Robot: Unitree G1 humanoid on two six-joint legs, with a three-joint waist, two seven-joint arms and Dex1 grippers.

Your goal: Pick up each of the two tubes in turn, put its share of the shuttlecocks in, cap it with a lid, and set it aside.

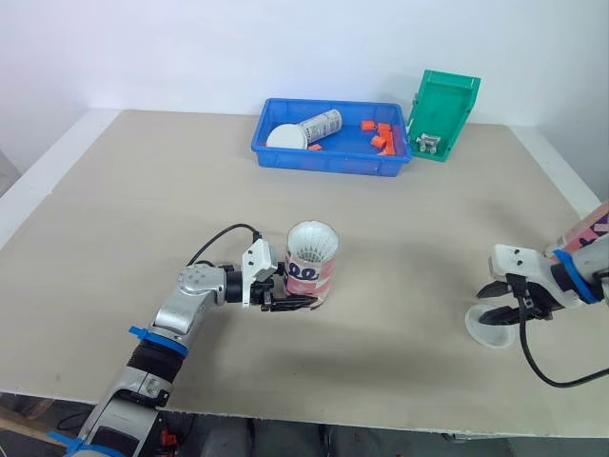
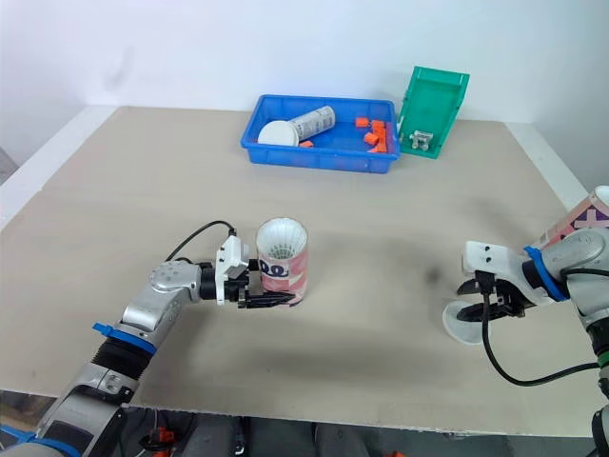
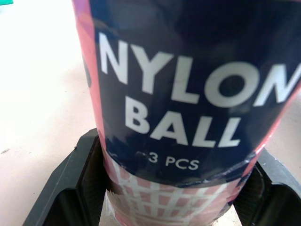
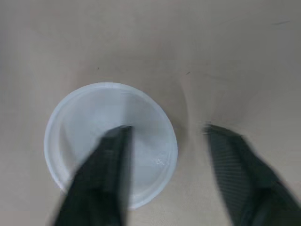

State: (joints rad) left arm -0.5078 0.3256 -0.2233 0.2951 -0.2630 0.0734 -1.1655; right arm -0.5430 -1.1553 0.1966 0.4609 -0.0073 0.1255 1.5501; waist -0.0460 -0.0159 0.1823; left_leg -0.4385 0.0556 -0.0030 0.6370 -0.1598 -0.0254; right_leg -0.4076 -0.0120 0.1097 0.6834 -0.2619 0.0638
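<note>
A pink and dark blue tube (image 1: 309,269) stands upright at the table's middle, with a white shuttlecock skirt (image 1: 312,241) showing at its open top. My left gripper (image 1: 295,290) is shut on the tube's lower part; the left wrist view shows the tube (image 3: 188,94) between both fingers (image 3: 66,188). At the right, a translucent white lid (image 1: 483,328) lies flat on the table. My right gripper (image 1: 509,305) hangs open over it. In the right wrist view one finger is above the lid (image 4: 94,117) and the other is outside its rim.
A blue tray (image 1: 328,164) at the back holds a second tube (image 1: 319,125) lying down, a white lid (image 1: 285,138) and several orange pieces (image 1: 381,138). A green bin (image 1: 442,114) leans beside it. A pink patterned object (image 1: 595,228) shows at the right edge.
</note>
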